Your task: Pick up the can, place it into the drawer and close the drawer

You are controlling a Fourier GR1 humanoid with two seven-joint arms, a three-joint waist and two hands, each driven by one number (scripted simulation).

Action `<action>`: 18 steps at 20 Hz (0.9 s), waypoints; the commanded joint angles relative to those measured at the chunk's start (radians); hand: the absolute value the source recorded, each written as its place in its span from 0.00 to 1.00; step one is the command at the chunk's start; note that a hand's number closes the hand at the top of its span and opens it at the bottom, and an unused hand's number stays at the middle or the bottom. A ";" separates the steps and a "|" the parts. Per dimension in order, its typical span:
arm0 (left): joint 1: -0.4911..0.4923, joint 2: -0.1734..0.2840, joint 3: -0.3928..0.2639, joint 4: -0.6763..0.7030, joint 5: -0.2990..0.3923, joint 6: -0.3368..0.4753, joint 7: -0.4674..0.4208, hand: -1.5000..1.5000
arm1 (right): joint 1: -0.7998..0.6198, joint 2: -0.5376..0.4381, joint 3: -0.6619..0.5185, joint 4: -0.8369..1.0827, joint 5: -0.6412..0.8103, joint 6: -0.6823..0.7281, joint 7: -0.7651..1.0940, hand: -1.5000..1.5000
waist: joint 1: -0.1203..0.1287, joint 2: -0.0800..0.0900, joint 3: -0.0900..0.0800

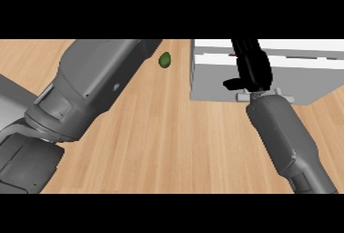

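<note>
At the counter's far right stands the drawer unit (269,86), a pale grey box with a white top and a small grey handle (243,97) at the middle of its front. Its drawer (295,61) looks pulled partly open as a white-rimmed band, and a small reddish speck shows inside it beside the hand; whether that is the can cannot be told, and no can is clearly seen elsewhere. No label or writing can be read anywhere. The right hand (250,68), black, reaches over the drawer from its grey forearm, fingers stretched roughly straight toward the opening and the thumb sticking out to the left; what it holds, if anything, cannot be told. The left forearm (87,91) crosses the wooden counter (174,145) at the left, its hand out of view. A small green object (164,59) lies on the wood just left of the drawer unit.
</note>
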 commanded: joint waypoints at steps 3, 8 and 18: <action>0.049 0.032 -0.021 -0.101 -0.015 -0.013 0.071 0.00 | -0.152 -0.001 -0.063 0.236 0.022 -0.130 -0.036 0.00 | 0.041 0.000 0.000; 0.116 0.091 -0.016 -0.158 -0.024 -0.032 0.073 0.00 | -0.275 -0.018 -0.096 0.357 0.041 -0.175 -0.030 0.00 | 0.036 0.006 0.000; 0.241 0.139 -0.047 -0.309 -0.041 -0.054 0.104 0.00 | -0.431 -0.052 -0.162 0.462 0.006 -0.154 -0.064 0.00 | 0.066 0.009 0.000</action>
